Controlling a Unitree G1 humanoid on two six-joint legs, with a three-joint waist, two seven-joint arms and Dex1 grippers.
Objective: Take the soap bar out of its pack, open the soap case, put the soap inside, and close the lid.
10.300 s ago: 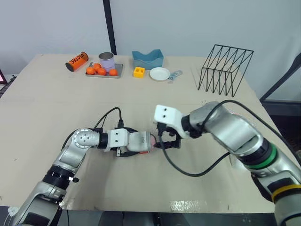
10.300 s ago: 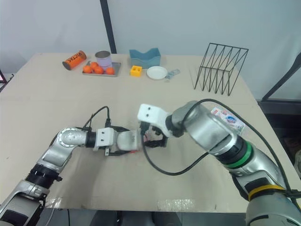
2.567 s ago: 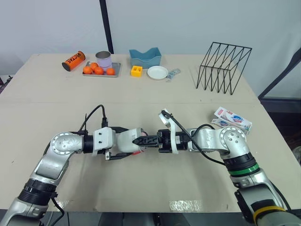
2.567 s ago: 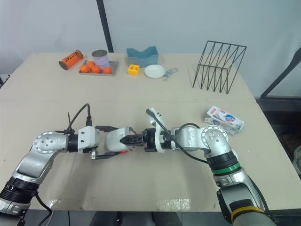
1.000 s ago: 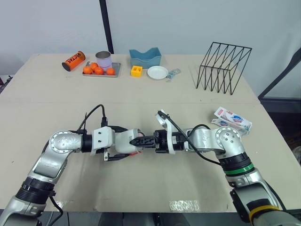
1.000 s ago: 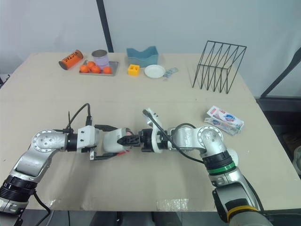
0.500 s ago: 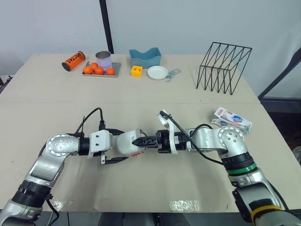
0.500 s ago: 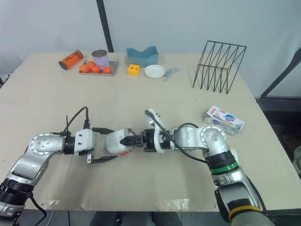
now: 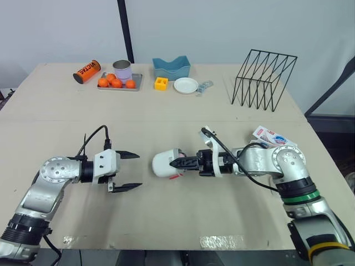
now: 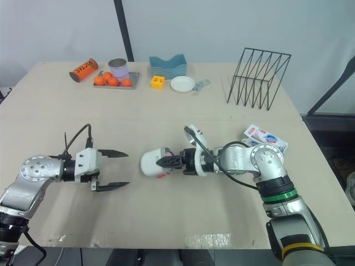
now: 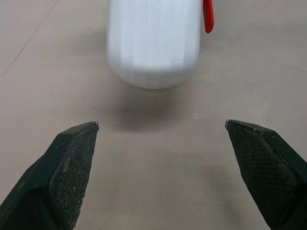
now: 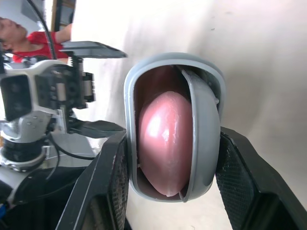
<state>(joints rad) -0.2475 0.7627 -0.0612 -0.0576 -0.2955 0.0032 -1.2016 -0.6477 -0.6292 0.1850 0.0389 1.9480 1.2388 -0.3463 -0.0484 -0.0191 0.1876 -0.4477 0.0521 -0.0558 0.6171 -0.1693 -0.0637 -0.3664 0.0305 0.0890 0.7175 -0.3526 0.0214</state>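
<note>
So the right gripper [image 9: 175, 163] is clamped on the white oval plastic soap case [image 9: 162, 164] near the middle of the beige table [image 9: 177, 111]. The pink soap bar [image 12: 165, 139] sits inside with the lid partly over it. The left gripper [image 9: 138, 170] has its fingers wide apart, near the case but not touching.

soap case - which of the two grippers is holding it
The right gripper: its fingers are shut on the white soap case, while the left gripper is open, apart from it.
</note>
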